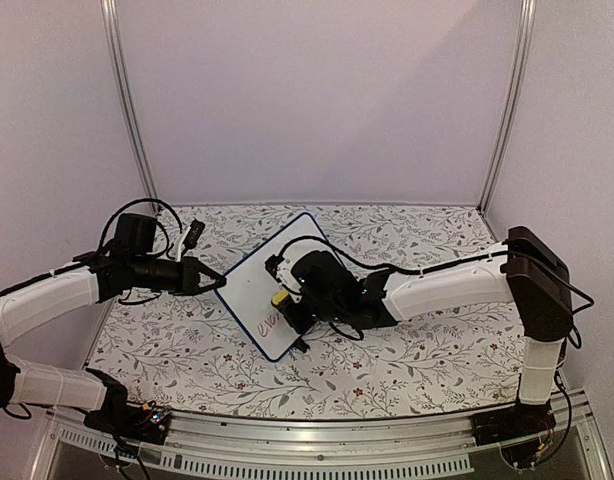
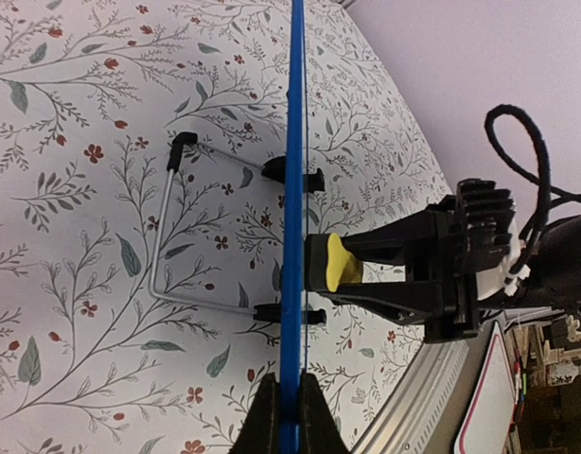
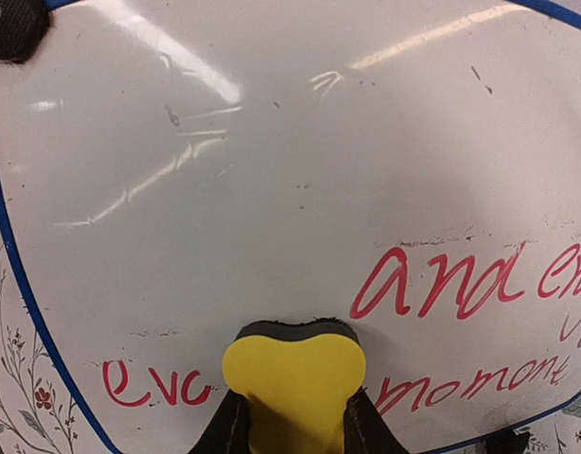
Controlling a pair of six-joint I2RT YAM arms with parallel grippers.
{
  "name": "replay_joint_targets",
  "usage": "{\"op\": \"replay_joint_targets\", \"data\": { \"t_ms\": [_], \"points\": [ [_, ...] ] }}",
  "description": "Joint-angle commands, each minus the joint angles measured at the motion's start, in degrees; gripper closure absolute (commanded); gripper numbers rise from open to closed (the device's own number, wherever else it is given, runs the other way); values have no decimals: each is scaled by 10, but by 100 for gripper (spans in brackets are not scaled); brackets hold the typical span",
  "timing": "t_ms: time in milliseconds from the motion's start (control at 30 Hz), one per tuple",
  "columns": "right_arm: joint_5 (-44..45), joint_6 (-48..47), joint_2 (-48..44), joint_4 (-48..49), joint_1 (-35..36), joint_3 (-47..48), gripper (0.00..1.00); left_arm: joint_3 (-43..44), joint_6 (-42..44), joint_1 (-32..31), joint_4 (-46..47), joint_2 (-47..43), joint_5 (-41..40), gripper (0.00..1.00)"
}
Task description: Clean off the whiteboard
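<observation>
Left gripper (image 2: pixel 289 388) pinches the glossy, round-cornered whiteboard's (image 3: pixel 272 189) thin blue frame; right gripper (image 3: pixel 295 426) clamps a matte yellow eraser block (image 3: pixel 293 374) against its red-lettered face.

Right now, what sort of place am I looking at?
Likely a robot test booth: plain walls on metal posts, a floral-covered table, and a left arm and right arm bolted at its near edge, at a whiteboard.
</observation>
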Motion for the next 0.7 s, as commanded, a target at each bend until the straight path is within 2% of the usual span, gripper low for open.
{"op": "replay_joint_targets", "data": {
  "t_ms": [0,400,667],
  "points": [
    [-3,1,10,-26,-4,4,80,0,1,1,21,-3,29,100],
    [11,-18,24,-41,-36,109,79,0,1,0,21,0,29,100],
    [-29,-6,35,-46,-37,60,80,0,1,0,20,0,28,100]
  ]
}}
